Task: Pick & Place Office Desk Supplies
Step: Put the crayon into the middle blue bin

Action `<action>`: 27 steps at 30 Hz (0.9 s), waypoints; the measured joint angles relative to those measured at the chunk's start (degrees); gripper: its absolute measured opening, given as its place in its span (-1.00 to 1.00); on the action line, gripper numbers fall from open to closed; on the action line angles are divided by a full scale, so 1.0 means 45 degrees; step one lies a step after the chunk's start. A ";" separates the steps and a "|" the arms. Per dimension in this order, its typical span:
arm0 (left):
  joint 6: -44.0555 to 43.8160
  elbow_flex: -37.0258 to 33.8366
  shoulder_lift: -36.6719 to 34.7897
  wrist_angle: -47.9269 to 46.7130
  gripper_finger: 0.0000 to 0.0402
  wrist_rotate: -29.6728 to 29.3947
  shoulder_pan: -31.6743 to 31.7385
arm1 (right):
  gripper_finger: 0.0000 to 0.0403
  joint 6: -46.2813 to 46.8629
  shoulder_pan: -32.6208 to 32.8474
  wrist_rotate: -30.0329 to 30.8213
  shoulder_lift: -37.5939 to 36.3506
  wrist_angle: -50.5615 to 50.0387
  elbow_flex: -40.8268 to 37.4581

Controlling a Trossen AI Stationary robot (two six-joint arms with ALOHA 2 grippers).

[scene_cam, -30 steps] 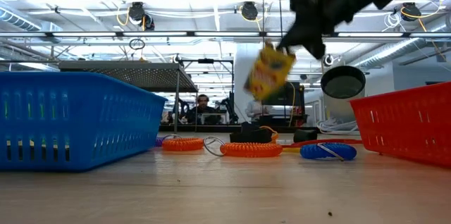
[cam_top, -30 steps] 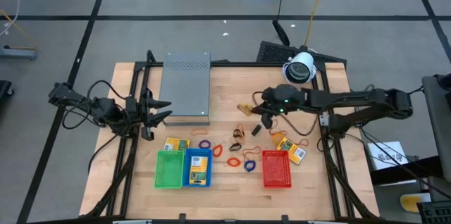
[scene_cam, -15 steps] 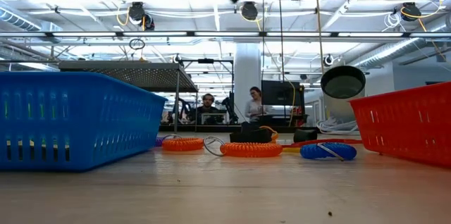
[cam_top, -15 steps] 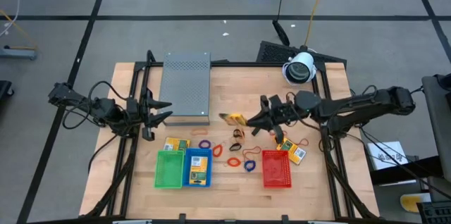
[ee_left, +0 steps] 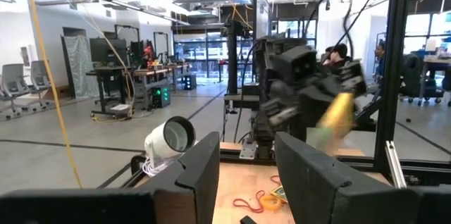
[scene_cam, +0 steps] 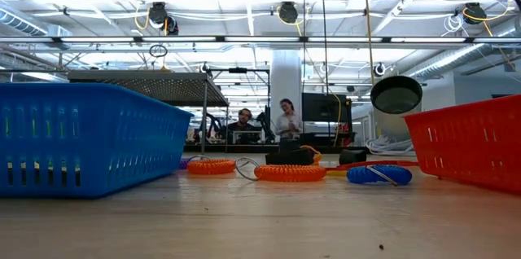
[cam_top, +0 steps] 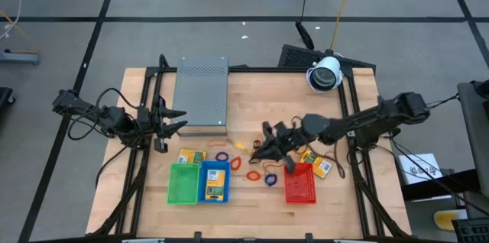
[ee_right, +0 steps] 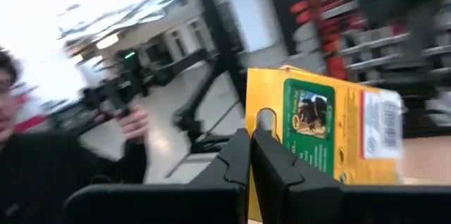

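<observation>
Above the middle of the surface (cam_top: pixel 359 197), the right gripper (cam_top: pixel 254 148) has its fingers clenched on a yellow packet (ee_right: pixel 331 139), held in the air over the rubber bands (cam_top: pixel 252 168). At the left edge, beside the grey box (cam_top: pixel 202 94), the left gripper (cam_top: pixel 180 120) waits with fingers released, grasping nothing
</observation>
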 joint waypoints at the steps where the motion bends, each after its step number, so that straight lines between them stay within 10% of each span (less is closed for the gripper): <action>1: -0.0016 0.0000 0.0000 0.0002 -0.28 -0.0007 0.0003 | -1.00 -0.0012 0.0102 -0.0255 0.0306 -0.0104 0.0396; 15: -0.0016 0.0000 0.0000 -0.0070 -0.28 -0.0012 0.0005 | -1.00 -0.2738 0.1057 -0.0610 0.4374 -0.9602 0.7353; 27: -0.0285 0.0000 0.0000 -0.0103 -0.28 -0.0007 0.0005 | -1.00 -0.2439 0.0541 0.0648 0.6002 -1.0644 0.8070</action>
